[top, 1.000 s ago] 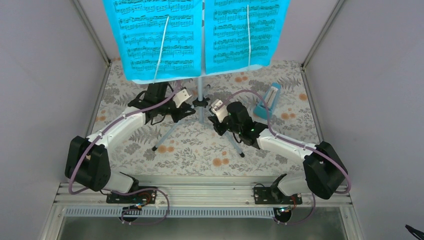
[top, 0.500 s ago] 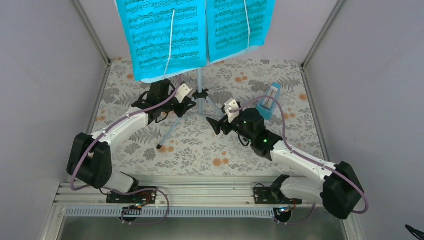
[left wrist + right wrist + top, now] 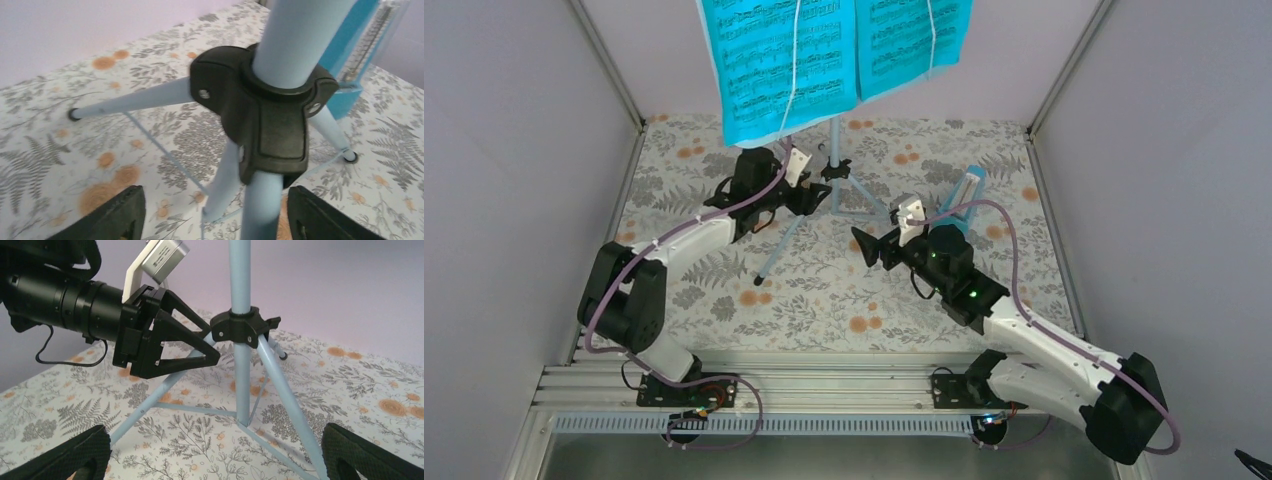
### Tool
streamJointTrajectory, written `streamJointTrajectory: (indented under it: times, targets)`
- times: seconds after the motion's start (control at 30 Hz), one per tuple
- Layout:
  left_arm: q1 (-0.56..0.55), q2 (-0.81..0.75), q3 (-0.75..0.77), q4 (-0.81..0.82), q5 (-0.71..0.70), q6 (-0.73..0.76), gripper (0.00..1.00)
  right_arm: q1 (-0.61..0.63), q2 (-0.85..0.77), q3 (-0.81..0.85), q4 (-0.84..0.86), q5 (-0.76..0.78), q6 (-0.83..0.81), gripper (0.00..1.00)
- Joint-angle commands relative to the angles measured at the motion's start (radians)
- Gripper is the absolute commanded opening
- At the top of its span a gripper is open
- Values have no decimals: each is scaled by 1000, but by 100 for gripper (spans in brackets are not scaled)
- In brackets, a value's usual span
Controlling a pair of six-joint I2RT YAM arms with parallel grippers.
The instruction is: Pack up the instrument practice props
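Two pages (image 3: 789,70) of turquoise sheet music sit high on the stand (image 3: 834,145), which rises at the back middle of the floral table (image 3: 684,180) on three thin legs (image 3: 285,390). Left gripper (image 3: 816,196) is at the pole (image 3: 240,280), just under the black hub (image 3: 265,115) where the legs meet. In the left wrist view its fingers (image 3: 117,217) sit either side of the pole with a gap on each side, so it is released and grasping nothing. Right gripper (image 3: 872,246) hovers right of the stand, near it but apart, facing the legs. Its fingers (image 3: 65,457) are spread wide at the bottom corners of the right wrist view, with nothing between them. The metronome (image 3: 964,195) stands on the table right of the stand, beyond the right gripper, touched by neither gripper.
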Motion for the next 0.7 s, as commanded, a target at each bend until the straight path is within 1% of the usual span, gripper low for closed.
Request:
streamJointTrajectory:
  times: [0.0, 0.1, 0.17, 0.27, 0.4, 0.47, 0.53, 0.6, 0.67]
  targets:
    - [7, -106, -45, 59, -131, -35, 76, 2, -43, 25, -38, 6, 46, 100]
    - [9, -209, -96, 50, -245, -46, 76, 2, -42, 68, -73, -26, 67, 99]
    - [26, -297, -146, 54, -313, -60, 79, 2, -38, 99, -94, -47, 84, 100]
    - [94, -417, -200, 21, -336, -98, 83, 1, -31, 148, -121, -80, 112, 100]
    - [215, -568, -202, -113, -317, -153, 85, -1, -2, 258, -187, -111, 184, 100]
    - [263, -640, -174, -195, -271, -170, 87, -1, 28, 335, -232, -131, 215, 100]
    - [301, -703, -115, -290, -194, -186, 88, 0, 60, 421, -272, -172, 240, 100]
    - [310, -754, -50, -360, -133, -180, 89, 1, 82, 488, -287, -221, 258, 100]
    - [310, -767, 41, -453, -89, -177, 89, 0, 95, 533, -284, -256, 282, 100]
